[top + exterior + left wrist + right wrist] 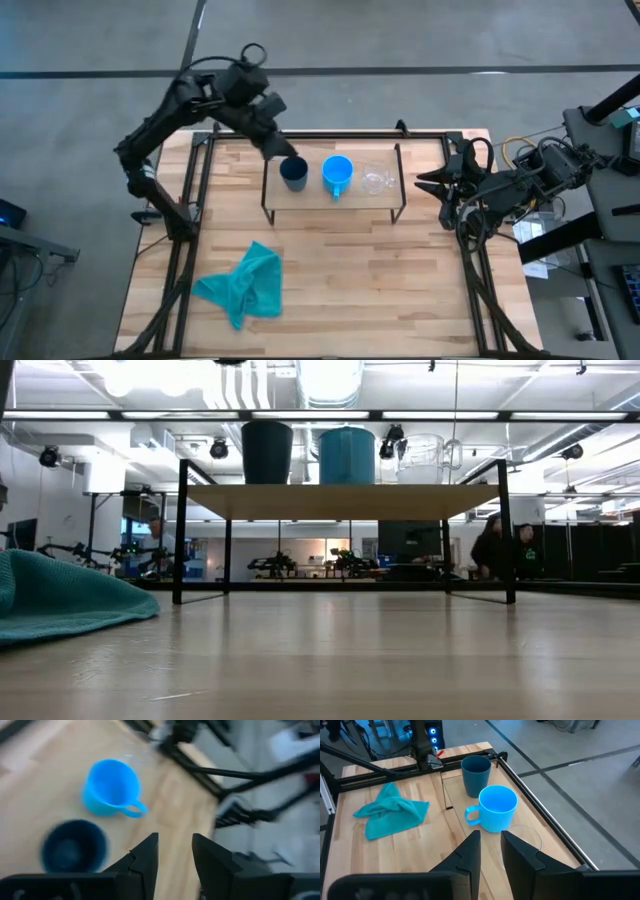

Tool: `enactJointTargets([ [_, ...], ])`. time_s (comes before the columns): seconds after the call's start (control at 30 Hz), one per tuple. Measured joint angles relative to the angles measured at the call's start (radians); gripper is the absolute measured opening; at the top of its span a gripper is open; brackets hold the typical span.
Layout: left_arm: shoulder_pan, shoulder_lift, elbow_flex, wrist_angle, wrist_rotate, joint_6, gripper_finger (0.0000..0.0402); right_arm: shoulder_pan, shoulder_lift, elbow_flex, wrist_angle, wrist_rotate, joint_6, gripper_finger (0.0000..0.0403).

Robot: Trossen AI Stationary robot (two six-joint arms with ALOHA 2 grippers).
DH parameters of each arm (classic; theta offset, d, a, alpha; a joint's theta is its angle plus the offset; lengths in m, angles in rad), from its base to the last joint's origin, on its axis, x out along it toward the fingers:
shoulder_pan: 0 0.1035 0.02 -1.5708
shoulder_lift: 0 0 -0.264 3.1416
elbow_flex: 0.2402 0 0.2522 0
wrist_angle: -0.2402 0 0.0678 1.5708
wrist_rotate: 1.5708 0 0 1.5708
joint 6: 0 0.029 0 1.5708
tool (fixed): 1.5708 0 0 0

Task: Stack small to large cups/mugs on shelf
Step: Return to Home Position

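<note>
Three cups stand in a row on the wood top of the low black-legged shelf [345, 200]: a dark teal-black cup [293, 172], a bright blue handled mug [337, 175] and a small clear glass [375, 180]. They also show in the low view: dark cup [267, 452], blue mug [347, 455], glass [420, 458]. My left gripper [278, 150] hovers just beyond the dark cup's far left side; its fingers are open and empty [175, 855]. My right gripper [428, 185] is off the shelf's right end, narrowly open and empty [490, 847], pointing at the cups.
A crumpled teal cloth [245, 285] lies on the table at the near left, also in the low view [60, 595]. Black frame rails [195, 200] run along the table's edges. People stand in the room behind [500, 550].
</note>
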Motion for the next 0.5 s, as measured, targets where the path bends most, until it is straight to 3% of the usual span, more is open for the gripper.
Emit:
enactJointTargets([
  [0.1,-0.001,-0.057,0.000,0.001,0.060,-0.038,0.0106,0.000,0.000,0.000,0.000,0.000,0.001,0.0071],
  [0.5,0.000,-0.262,-0.009,0.001,0.048,-0.016,0.0105,0.000,-0.002,0.000,0.045,0.000,-0.027,0.0081],
])
